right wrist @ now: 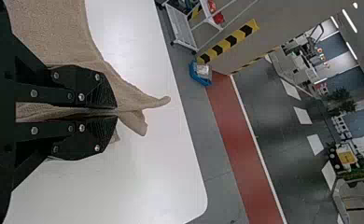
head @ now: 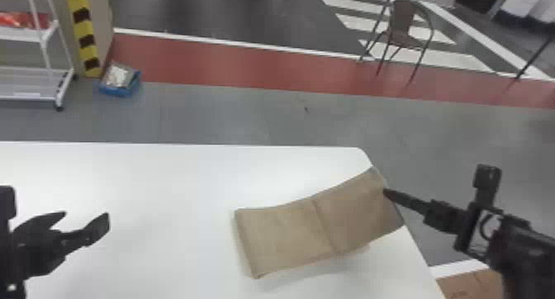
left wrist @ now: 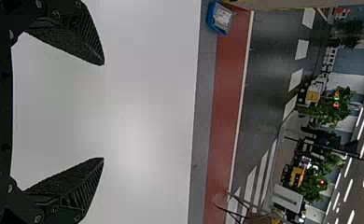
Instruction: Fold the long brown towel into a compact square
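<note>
Towel (head: 285, 238): you have it on the bench (head: 165, 186), running from the right tool (right wrist: 117, 110) toward the left tool's side, with a crease (head: 324, 226) across it; the end by the right tool reaches the bench's side edge.
Right tool: you have it closed on that end, loose cloth poking past its tips.
Left tool (left wrist: 103, 111): spread wide and empty, well apart from the towel, over bare bench.
Likely step: letting go of the held end.
Drag risk: with nothing bracing the rest, your pull could slide the whole towel rather than fold it.
Slip risk: if your pinch misses a layer, the layers could part and leave the square uneven.
</note>
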Robot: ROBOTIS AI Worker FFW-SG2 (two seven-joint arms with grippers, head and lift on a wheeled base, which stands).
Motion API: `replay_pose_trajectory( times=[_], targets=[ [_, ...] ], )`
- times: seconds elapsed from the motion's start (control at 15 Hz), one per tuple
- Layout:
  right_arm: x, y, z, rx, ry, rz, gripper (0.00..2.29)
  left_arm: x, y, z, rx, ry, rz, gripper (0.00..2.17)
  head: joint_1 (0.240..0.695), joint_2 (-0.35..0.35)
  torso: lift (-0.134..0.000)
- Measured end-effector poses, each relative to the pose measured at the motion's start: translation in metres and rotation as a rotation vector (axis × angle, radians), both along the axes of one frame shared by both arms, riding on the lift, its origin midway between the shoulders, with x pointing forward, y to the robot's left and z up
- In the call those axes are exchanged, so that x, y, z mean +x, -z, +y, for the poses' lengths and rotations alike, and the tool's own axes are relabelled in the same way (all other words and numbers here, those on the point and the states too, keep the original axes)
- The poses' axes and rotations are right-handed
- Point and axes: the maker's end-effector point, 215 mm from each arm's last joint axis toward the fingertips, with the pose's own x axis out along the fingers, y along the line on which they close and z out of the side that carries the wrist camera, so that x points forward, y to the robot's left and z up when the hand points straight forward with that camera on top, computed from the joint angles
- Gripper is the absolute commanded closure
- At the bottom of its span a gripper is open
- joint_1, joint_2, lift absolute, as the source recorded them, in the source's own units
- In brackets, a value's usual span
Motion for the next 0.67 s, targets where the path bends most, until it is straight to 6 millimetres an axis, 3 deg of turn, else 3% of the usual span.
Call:
replay_pose_trajectory(
  times=[0.13,0.47,0.67],
  targets=[
    [0.002,0.009,-0.003,-0.003,0.003,0.02,1.03,-0.001,0.0,0.0,-0.002,-0.001,-0.001,0.17,0.695,-0.312,0.0],
    [-0.006,0.062,-0.016,-0.026,0.015,0.123,1.03,-0.003,0.0,-0.006,-0.007,0.008,0.001,0.17,0.695,-0.335,0.0],
    [0.001,0.078,-0.027,-0.089,0.019,0.113,1.02,-0.007,0.003,-0.011,-0.009,0.018,0.006,0.17,0.695,-0.348,0.0]
  ],
)
